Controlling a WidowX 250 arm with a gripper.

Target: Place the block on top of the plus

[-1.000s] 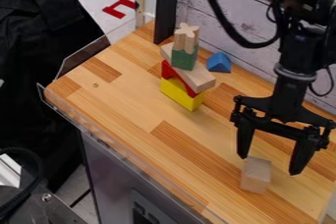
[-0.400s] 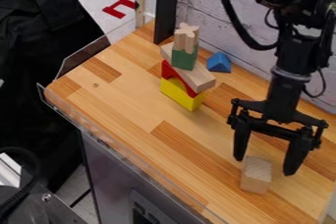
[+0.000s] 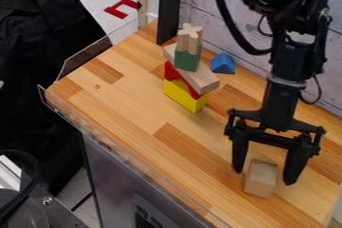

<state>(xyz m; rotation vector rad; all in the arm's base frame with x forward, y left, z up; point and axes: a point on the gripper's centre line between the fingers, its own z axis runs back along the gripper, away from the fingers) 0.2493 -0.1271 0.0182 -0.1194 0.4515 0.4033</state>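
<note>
Butcher-block surface [image 3: 127,104] runs from upper left to lower right, with black cloth [image 3: 40,72] beyond its left edge and a flat red marking farther back on the floor. Near the surface's back stands a stack: a yellow arch block [image 3: 184,96] at the bottom, a red arch block [image 3: 176,76] on it, a slanting wooden plank [image 3: 204,80], a green block [image 3: 187,61], and the wooden plus [image 3: 190,38] upright on top. Just right of it sits a blue triangular block [image 3: 222,64], near the whitewashed plank wall [image 3: 212,2]. Well apart, toward the front right, the plain wooden block [image 3: 260,184] rests on the surface. From the top right, the black arm [image 3: 287,54] comes down nearly vertical, leaning slightly, its hand [image 3: 264,177] pointing downward. Its fingers are spread wide, one seen to each side of the block's upper part
</note>
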